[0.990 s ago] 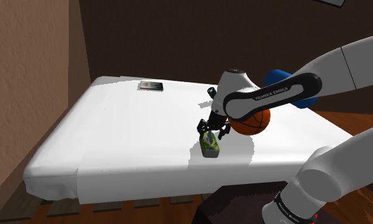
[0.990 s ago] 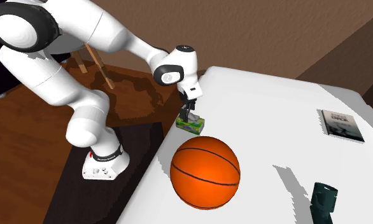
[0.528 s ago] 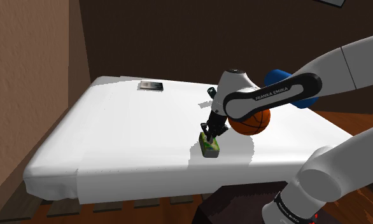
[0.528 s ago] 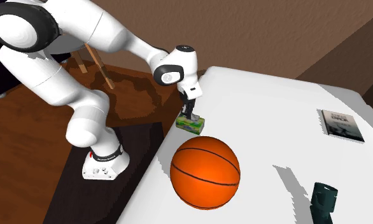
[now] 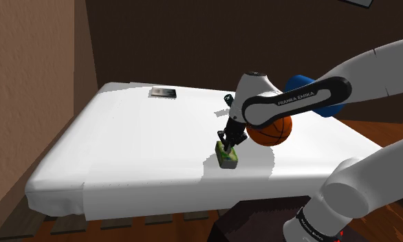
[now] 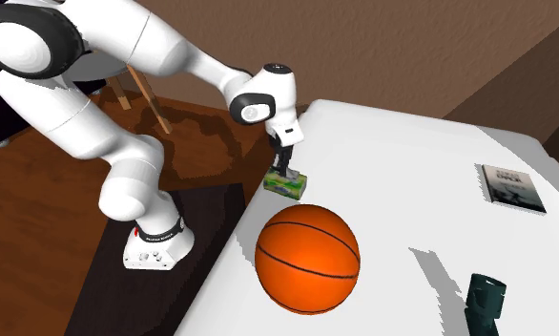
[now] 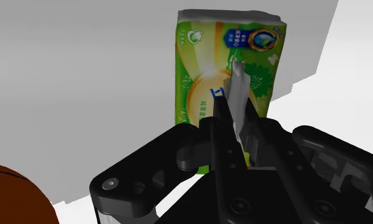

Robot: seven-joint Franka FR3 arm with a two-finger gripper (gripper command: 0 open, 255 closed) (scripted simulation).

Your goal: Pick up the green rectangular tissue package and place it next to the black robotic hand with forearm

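Wrist view: the pack (image 7: 211, 76) lies on the bed (image 7: 83, 76), near its edge and beside the ball (image 6: 306, 258), with the jaws pinching a thin pale flap on its top. Lifting it and carrying it to the black hand (image 6: 485, 298), well apart, are not yet done.

1 orange basketball (image 6: 306, 258) sits on white table (image 5: 124, 144) near its edge; 1 flat dark booklet (image 6: 513, 187) lies well apart.

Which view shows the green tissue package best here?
Wrist view: the green tissue package shows its printed top plainly. Shoulder and second exterior views show a small green block beneath the gripper.
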